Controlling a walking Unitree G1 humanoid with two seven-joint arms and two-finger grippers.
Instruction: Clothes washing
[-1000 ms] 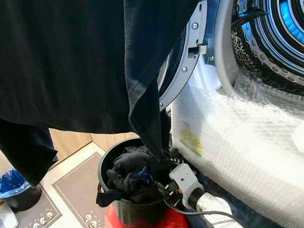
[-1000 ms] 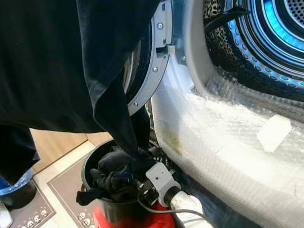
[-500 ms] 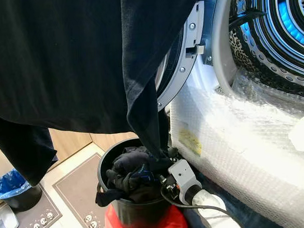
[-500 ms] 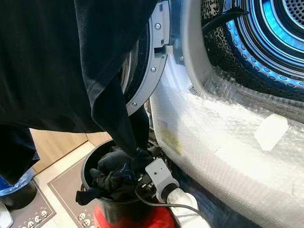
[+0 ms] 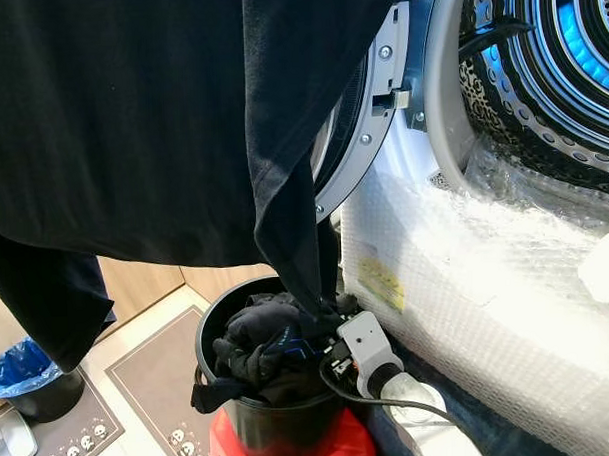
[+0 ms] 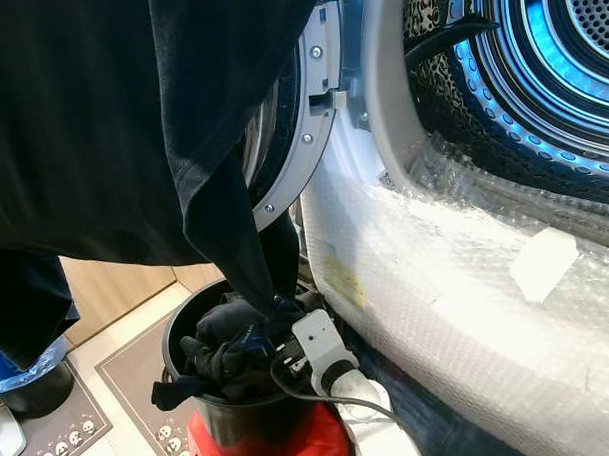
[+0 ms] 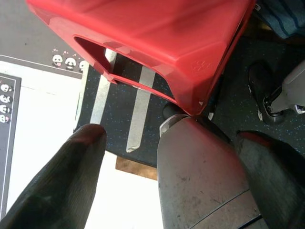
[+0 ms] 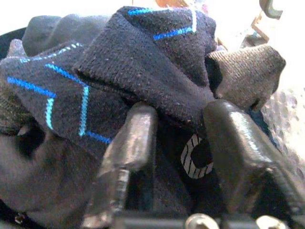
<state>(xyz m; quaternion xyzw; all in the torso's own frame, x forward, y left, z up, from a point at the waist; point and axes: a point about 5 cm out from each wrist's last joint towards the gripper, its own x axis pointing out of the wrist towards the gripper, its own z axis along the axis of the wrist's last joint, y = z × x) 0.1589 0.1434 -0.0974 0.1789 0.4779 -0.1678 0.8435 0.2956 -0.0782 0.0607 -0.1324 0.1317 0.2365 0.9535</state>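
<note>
A black bucket [image 5: 204, 337] stuffed with dark clothes stands on a red stool [image 5: 344, 449] in front of the open washer drum [image 5: 568, 49]. My right gripper [image 8: 178, 119] reaches into the bucket from the right, its fingers [image 8: 131, 138] open and pressed against a navy sock with blue zigzag stripes [image 8: 143, 62]; in the left eye view its grey wrist block [image 5: 367, 348] sits at the bucket's rim. A large black garment [image 5: 131, 124] hangs across the upper left, one tail dipping into the bucket. My left gripper [image 7: 169, 136] hangs open low beside the stool [image 7: 157, 38].
The round washer door [image 5: 375, 105] stands open behind the hanging garment. Bubble wrap [image 5: 466, 272] covers the machine's front below the drum. A leopard-print pattern shows on the drum's inner wall. A bin with a blue bag [image 5: 24, 368] and grey panda mats [image 5: 150, 383] are on the floor.
My right gripper has pushed a little further over the bucket's rim into the clothes. The hanging garment and bucket have stayed put.
</note>
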